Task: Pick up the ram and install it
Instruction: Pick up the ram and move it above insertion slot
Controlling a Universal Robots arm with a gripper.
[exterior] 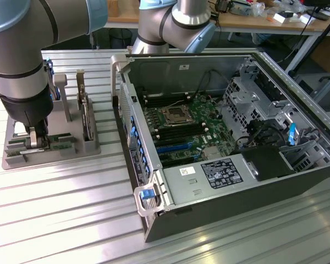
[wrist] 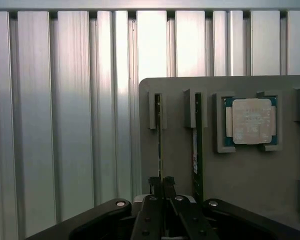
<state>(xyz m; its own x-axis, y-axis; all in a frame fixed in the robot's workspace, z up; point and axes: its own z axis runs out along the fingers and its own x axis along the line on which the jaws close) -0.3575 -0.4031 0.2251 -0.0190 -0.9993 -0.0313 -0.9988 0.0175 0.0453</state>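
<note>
A robot arm (exterior: pixel 22 60) reaches down over a grey holder (exterior: pixel 93 147) at the exterior view's left, on a ribbed metal table (exterior: pixel 71 220). Its gripper (exterior: pixel 36 140) is lowered into the holder's near end. From the wrist, the gripper (wrist: pixel 162 182) is seen clenched on the ram (wrist: pixel 160 145), its two black fingertips (wrist: pixel 154 184) pinching the thin stick from both sides. The ram stands on edge in its slot in the holder (wrist: pixel 240 175), its far end seated in a grey post. Just beside it, in the neighbouring slot, stands a second green card (wrist: pixel 198 150), also edge-on, with a white label on its side. Beyond that card a square silver chip (wrist: pixel 251 121) lies flat in its own recess. At the exterior view's right, well apart from the holder, an open computer case (exterior: pixel 154 220) lies on the table with its green main board (exterior: pixel 181 129) exposed.
</note>
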